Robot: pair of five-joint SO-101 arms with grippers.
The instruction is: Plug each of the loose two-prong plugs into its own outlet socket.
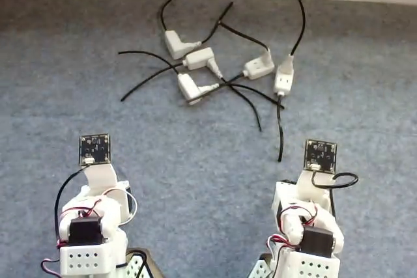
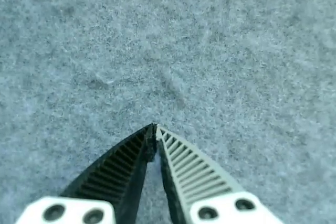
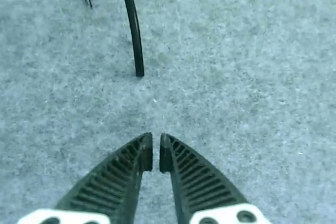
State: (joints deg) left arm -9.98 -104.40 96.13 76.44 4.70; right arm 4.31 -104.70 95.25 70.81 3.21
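Tally: counting five white connector bodies [image 1: 199, 58] on the grey carpet [image 1: 58, 83] and two arms with one gripper apiece; black cords [image 1: 140, 77] trailing from the bodies, too tangled for a sure count. Sitting bunched at the far middle of the carpet, well apart from both grippers. Crossing over one another in a loose tangle, with cords fanning out to every side. Looking short and blocky, two bent into an L shape, three straighter with a tapered collar where the cord enters; not managing to tell plug from socket in the high view. Lying closest to the right arm [image 1: 306, 232]: one loose cord end [image 3: 139, 72], just ahead of the right gripper [image 3: 156, 148] and not touching it. Holding those jaws nearly together, only a thin slit showing between the tips, gripping nothing. Pressing the left gripper [image 2: 156, 129] tips fully together above bare carpet, likewise gripping nothing, at the left arm [image 1: 88, 232], farther from the tangle
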